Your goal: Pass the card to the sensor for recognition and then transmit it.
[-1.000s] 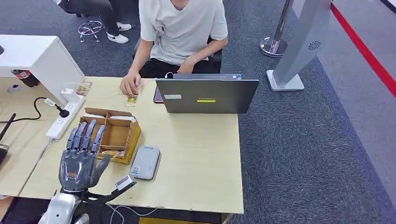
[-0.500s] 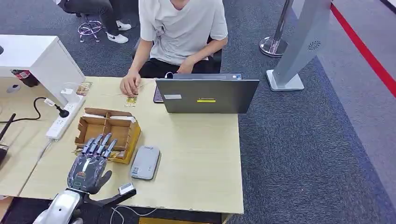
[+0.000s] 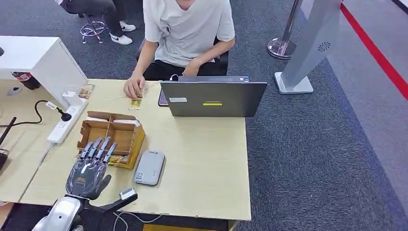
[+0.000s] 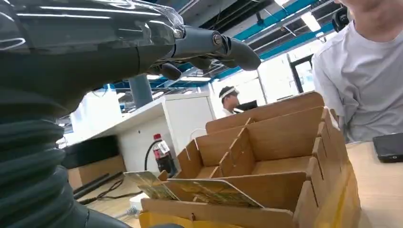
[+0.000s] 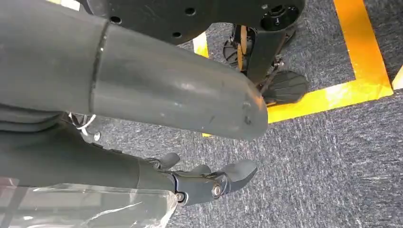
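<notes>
The left hand (image 3: 88, 173) hovered low over the near edge of the cardboard box (image 3: 111, 138), fingers (image 3: 97, 148) spread and straight, holding nothing. The cards (image 4: 209, 191) lay in the box's nearest compartment, their edges poking up past the front wall; the left wrist view showed two of them, overlapping, with the fingers well above. The reader (image 3: 149, 167), a flat grey pad, sat on the table (image 3: 207, 163) just beside the box on its right.

The step in hand looked to be picking one card out. To do it well, the hand would want to come down over that front compartment rather than the deeper ones, thumb on one face of the top card and a finger on the other, closing only once both sides were met. The cards overlapped, so a pinch near the raised free edge would likely lift one and not both. The cardboard walls were thin and light; pressing down on them could shove the whole box toward the person (image 3: 185, 29) at the laptop (image 3: 212, 98).

The right hand (image 5: 209, 183) hung by the floor, fingers loosely curled, empty.
</notes>
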Controlling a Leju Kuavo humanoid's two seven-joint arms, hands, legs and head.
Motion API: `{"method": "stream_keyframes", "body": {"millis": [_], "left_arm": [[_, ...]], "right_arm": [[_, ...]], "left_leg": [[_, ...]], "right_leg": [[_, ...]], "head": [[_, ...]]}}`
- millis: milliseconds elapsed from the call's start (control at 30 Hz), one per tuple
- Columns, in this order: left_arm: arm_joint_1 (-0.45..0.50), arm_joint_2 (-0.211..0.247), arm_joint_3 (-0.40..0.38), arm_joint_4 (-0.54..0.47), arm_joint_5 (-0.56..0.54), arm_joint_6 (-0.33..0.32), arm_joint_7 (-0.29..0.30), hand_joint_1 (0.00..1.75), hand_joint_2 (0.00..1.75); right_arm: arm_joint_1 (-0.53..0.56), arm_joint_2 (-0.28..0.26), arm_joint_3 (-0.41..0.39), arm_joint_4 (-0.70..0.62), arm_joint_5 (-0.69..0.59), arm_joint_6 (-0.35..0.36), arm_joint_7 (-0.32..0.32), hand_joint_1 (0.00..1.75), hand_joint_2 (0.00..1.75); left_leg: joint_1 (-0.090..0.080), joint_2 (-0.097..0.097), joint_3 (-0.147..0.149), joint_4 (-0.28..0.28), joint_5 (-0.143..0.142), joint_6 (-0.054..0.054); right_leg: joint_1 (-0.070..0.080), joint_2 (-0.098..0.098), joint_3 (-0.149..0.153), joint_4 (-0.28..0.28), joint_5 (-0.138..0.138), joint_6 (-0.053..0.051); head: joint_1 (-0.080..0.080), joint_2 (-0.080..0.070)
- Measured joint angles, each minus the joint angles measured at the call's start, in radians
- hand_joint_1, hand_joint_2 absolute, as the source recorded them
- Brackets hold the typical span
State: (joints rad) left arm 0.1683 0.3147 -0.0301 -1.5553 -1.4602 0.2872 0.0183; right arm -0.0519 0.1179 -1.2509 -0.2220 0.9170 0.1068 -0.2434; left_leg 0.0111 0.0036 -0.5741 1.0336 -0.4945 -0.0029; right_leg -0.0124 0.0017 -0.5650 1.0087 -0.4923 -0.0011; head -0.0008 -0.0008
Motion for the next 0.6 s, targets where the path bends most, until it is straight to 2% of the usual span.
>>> {"method": "stream_keyframes", "body": {"millis": [133, 600], "left_arm": [[-0.011, -0.001, 0.005, 0.012, -0.031, 0.023, 0.023, 0.0, 1.75], [-0.051, -0.02, 0.02, 0.057, -0.039, 0.039, 0.019, 0.0, 1.75]], "right_arm": [[0.0, 0.0, 0.0, 0.0, 0.006, -0.004, 0.001, 0.0, 0.0], [0.0, 0.0, 0.0, 0.0, 0.017, -0.007, 0.001, 0.0, 0.0]], "left_leg": [[0.0, 0.0, 0.0, 0.0, 0.0, 0.0], [0.0, 0.0, 0.0, 0.0, 0.0, 0.0]], "right_leg": [[0.0, 0.0, 0.0, 0.0, 0.0, 0.0], [0.0, 0.0, 0.0, 0.0, 0.0, 0.0]], "head": [[0.0, 0.0], [0.0, 0.0]]}}
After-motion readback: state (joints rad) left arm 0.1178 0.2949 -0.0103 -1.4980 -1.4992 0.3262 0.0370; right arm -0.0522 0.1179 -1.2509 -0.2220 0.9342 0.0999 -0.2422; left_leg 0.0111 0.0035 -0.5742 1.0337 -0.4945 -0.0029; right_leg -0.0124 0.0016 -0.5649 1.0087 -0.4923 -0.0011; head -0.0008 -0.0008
